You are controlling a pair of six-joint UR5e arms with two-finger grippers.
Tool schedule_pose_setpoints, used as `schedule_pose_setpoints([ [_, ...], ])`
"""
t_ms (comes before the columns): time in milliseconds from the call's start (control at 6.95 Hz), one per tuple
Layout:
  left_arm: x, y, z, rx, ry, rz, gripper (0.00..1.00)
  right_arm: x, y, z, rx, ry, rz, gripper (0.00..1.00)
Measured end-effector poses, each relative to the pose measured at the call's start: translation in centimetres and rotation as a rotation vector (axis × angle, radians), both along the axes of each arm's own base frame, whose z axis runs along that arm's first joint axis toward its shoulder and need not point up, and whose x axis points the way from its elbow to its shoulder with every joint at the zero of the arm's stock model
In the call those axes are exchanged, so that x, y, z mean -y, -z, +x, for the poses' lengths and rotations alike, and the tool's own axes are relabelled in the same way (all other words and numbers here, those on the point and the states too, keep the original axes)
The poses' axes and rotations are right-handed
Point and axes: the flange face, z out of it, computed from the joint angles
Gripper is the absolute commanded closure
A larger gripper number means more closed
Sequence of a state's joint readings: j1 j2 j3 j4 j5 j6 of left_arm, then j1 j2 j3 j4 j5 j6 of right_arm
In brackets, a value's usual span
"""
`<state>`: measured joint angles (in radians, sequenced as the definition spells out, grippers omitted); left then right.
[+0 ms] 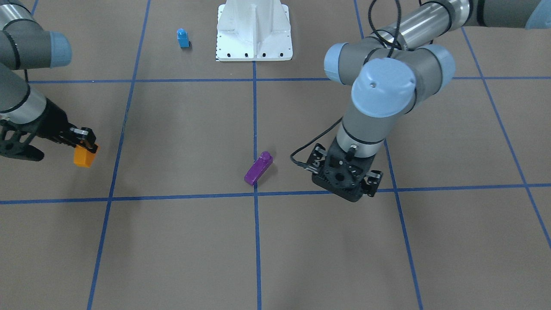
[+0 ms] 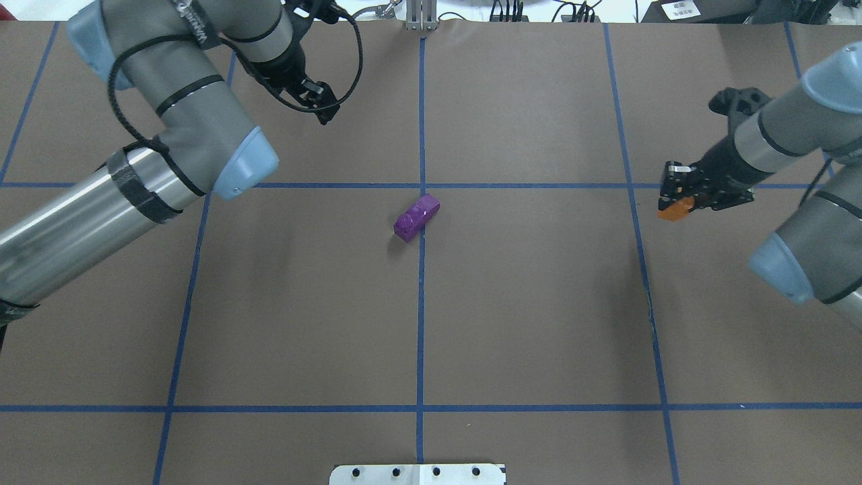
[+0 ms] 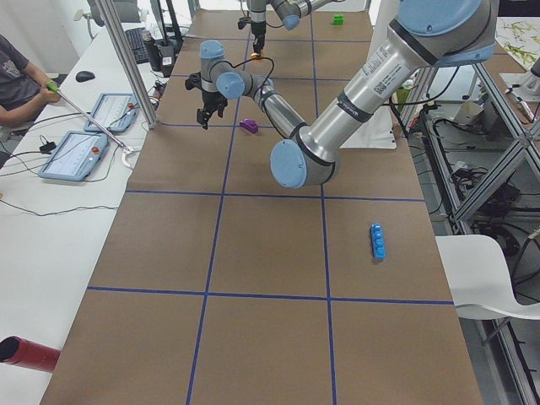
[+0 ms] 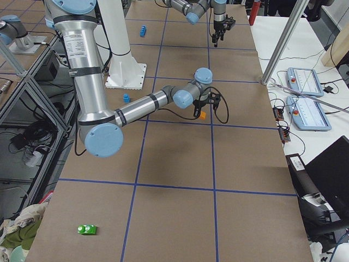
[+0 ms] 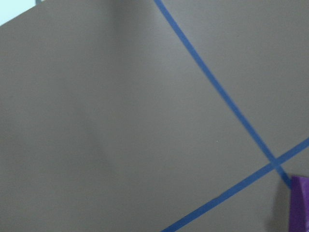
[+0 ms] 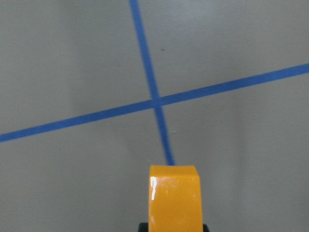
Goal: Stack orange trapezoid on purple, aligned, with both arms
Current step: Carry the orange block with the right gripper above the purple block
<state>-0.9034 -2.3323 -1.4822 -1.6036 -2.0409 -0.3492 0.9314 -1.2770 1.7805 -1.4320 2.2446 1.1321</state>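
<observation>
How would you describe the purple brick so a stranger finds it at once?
On the brown table, find the blue tape line leading from the white base plate. The purple brick lies on it; the orange brick hangs in the right claw.

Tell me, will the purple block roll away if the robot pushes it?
Probably not: the purple block lies on a flat side, so it would likely slide or turn. Its glossy surface may be slippery to grip. It looks small and hard, so probably light and stiff.
</observation>
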Motion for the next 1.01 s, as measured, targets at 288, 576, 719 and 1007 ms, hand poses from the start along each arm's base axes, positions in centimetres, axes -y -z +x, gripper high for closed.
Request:
schedule_pose_setpoints([
  [288, -2.0, -8.3, -7.6, 0.056, -0.006, 0.011, 0.00, 2.5, 12.9, -7.6, -0.058, -0.026, -0.079, 1.00],
  [576, -4.3, -14.4, -13.3, 0.085, 0.001, -0.021, 0.00, 2.6, 19.9, -15.2, -0.077, -0.084, -0.162, 1.00],
  [719, -5.0, -16.8, -15.5, 0.085, 0.009, -0.057, 0.00, 2.4, 21.9, -18.9, -0.066, -0.109, -0.195, 1.00],
  [1007, -6.1, -20.4, -18.1, 0.093, 0.027, -0.117, 0.00, 1.9, 23.6, -25.2, -0.058, -0.188, -0.276, 1.00],
])
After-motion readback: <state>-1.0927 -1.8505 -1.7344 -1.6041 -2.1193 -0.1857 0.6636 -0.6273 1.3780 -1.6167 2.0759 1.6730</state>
